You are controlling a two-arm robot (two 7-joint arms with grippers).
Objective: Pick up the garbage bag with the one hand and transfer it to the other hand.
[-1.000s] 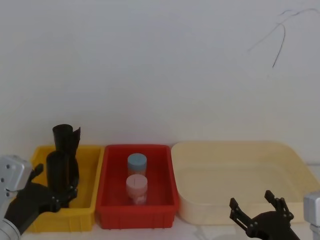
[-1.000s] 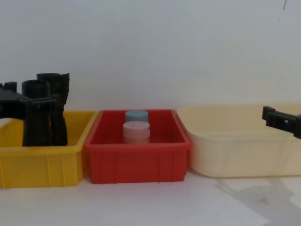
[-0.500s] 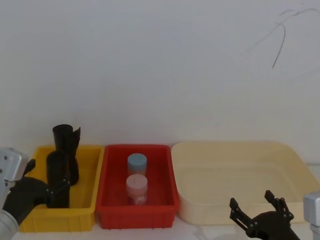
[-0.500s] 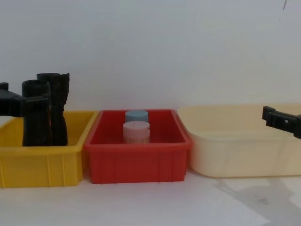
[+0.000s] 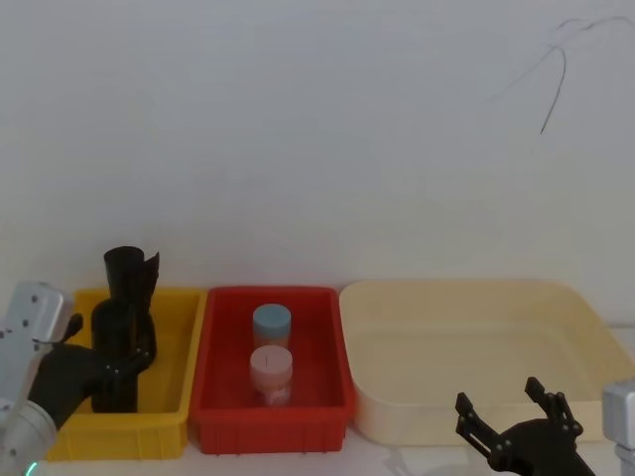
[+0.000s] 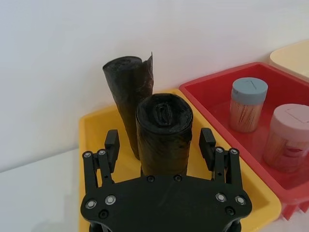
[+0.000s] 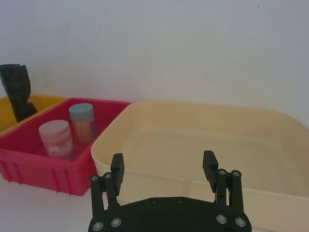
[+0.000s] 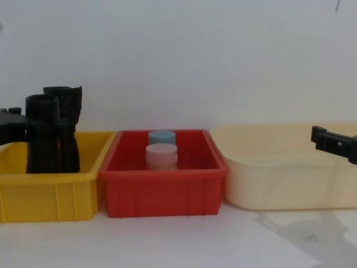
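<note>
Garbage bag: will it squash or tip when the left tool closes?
Probably gives slightly: the garbage bag is rolled film, top creased, likely light. Tall and narrow in the yellow bin, it may tip against the other roll if the open left tool touches one side first. Right tool idles open.

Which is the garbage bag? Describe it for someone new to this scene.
Look in the yellow bin, leftmost of the three. Two black rolls stand there; the garbage bag is the nearer one, smooth and flat-topped, unlike the rumpled roll with a flared top behind it.

Black rolled garbage bag point(image 5: 113, 329), upright
</note>
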